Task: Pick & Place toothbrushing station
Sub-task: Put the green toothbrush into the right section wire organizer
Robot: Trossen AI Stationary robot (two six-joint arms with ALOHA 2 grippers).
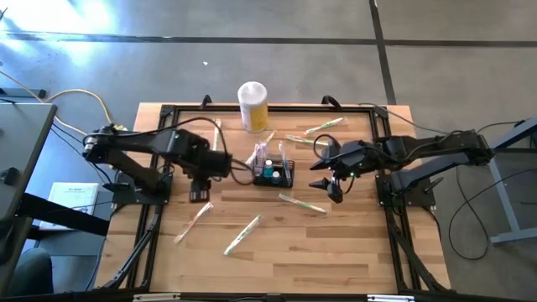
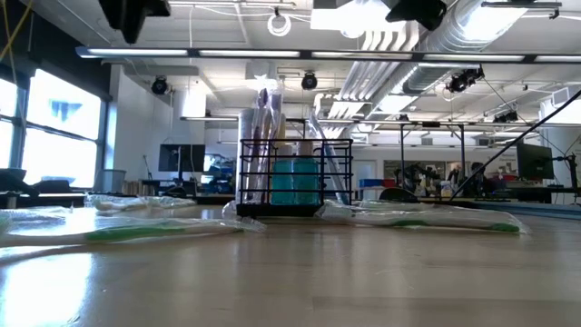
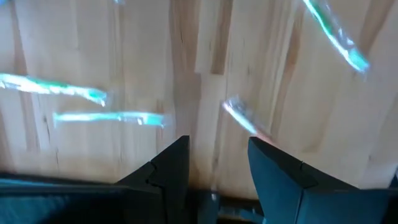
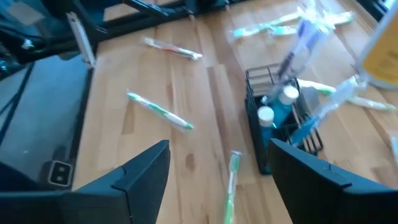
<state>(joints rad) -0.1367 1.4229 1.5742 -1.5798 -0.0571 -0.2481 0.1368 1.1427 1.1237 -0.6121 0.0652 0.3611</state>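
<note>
On my left, the left gripper hangs over the bare light wooden tabletop, just left of centre. Through its wrist camera I see its two dark fingers standing apart with nothing but wood between them, so it holds nothing. Near it lie two clear-wrapped toothbrushes, one with a pink handle and one green, toward the near edge.

In the middle of the table stands the small black wire-mesh basket, upright, with blue bottles and wrapped toothbrushes sticking up out of it. From table height I see it dead centre, resting flat on the wood. Behind it, at the far edge, stands the tall yellow-and-white cylindrical canister, well apart from the basket. More wrapped green toothbrushes lie scattered at the far right of it.

Just right of the basket, another wrapped green toothbrush lies on the wood. Further right, the right gripper hovers near the basket without touching it. Its fingers are spread wide and empty, with the basket showing beyond them.
</note>
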